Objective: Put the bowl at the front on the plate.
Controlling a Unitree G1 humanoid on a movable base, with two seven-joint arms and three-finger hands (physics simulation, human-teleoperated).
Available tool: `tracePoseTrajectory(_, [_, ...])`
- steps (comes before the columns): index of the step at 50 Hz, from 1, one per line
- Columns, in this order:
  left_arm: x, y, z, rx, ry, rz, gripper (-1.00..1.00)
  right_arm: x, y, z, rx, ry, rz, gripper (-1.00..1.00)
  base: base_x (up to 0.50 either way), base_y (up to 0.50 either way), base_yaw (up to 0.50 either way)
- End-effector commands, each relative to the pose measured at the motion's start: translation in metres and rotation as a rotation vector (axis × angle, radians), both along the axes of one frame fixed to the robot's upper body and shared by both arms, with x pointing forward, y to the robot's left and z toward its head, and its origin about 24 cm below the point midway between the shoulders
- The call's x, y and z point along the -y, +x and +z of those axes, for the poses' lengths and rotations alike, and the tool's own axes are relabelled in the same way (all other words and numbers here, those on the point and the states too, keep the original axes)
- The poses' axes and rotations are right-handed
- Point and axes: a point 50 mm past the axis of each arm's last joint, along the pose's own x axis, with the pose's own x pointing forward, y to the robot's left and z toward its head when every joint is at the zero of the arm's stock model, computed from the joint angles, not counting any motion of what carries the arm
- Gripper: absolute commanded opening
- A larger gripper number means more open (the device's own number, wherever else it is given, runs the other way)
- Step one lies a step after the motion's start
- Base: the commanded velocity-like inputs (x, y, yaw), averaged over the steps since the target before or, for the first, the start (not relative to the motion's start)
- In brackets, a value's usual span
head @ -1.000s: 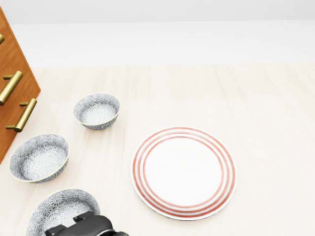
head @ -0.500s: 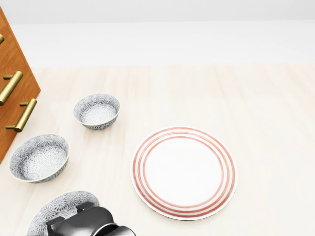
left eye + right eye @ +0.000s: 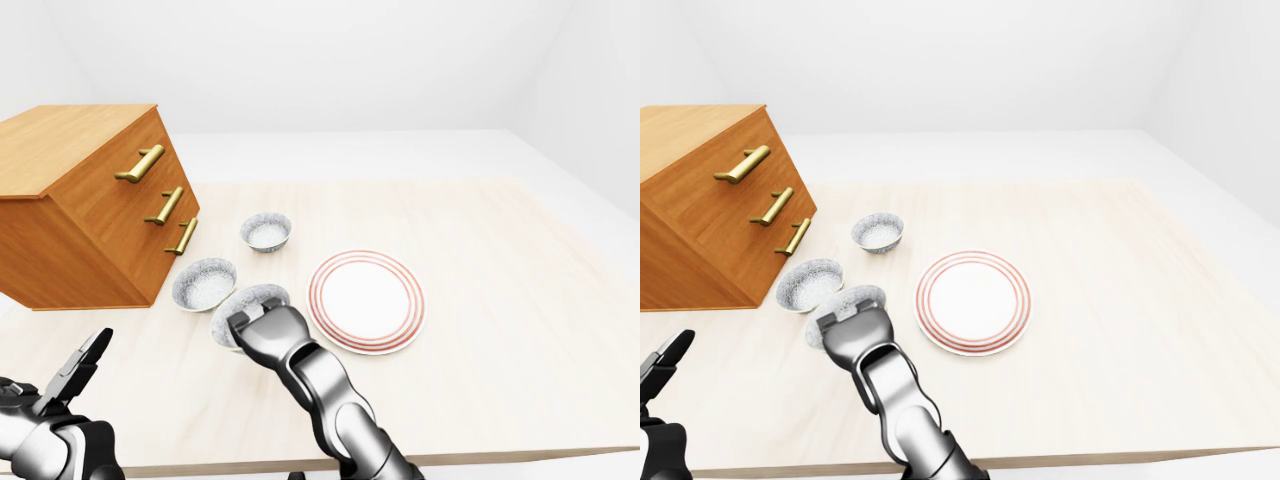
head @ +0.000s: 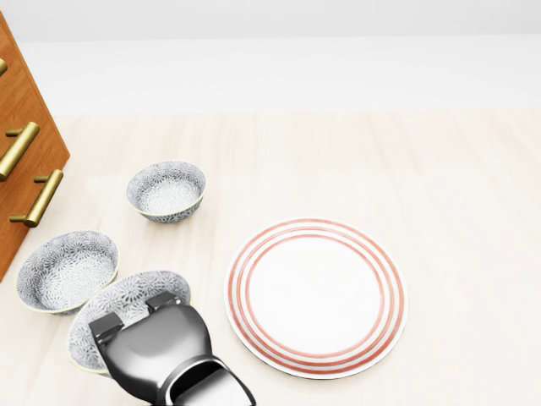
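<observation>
Three grey patterned bowls stand in a row left of the plate. The lowest bowl (image 4: 127, 298) in the head view is tilted, its rim overlapping the middle bowl's edge. My right hand (image 4: 133, 315) is shut on it, two fingers (image 4: 161, 302) hooked over its near rim, and the hand's metal back hides the bowl's lower part. The white plate (image 4: 317, 296) with red rings lies flat to the right, a short gap away, with nothing on it. My left hand (image 3: 85, 362) hangs open at the lower left of the left-eye view, far from the bowls.
The middle bowl (image 4: 63, 271) and the farthest bowl (image 4: 166, 190) sit beside a wooden drawer chest (image 3: 90, 200) with brass handles. The pale wooden table (image 3: 520, 330) stretches right of the plate; its near edge runs along the bottom of the eye views.
My right hand has risen in the head view, up and to the right, taking the lowest bowl with it. The other bowls and the plate have stayed put.
</observation>
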Motion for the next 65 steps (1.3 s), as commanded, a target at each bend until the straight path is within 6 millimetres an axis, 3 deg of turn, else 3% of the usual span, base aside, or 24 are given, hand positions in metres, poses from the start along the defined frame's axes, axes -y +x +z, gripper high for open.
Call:
tracePoseTrajectory(1, [0.0, 0.0, 0.0, 0.001, -0.002, 0.003, 1.0, 0.015, 0.0, 0.019, 0.11, 0.014, -0.063, -1.0, 0.0, 0.0, 0.0])
tracePoseTrajectory(30, [0.0, 0.001, -0.002, -0.001, 0.01, 0.002, 1.0, 0.055, 0.003, 0.068, 0.343, 0.082, -0.23, -1.0, 0.0, 0.0, 0.0])
tracePoseTrajectory(42, [0.0, 0.0, -0.001, 0.0, 0.001, 0.001, 1.0, 0.072, -0.001, 0.055, 0.305, 0.063, -0.263, -1.0, 0.0, 0.0, 0.0])
tracePoseTrajectory(49, [0.0, 0.0, 0.0, 0.0, 0.003, 0.001, 1.0, 0.085, -0.006, 0.038, 0.251, 0.022, -0.277, -1.0, 0.0, 0.0, 0.0])
tracePoseTrajectory(65, [0.0, 0.0, -0.002, 0.0, 0.004, 0.004, 1.0, 0.105, -0.007, 0.032, 0.239, -0.007, -0.333, -1.0, 0.0, 0.0, 0.0])
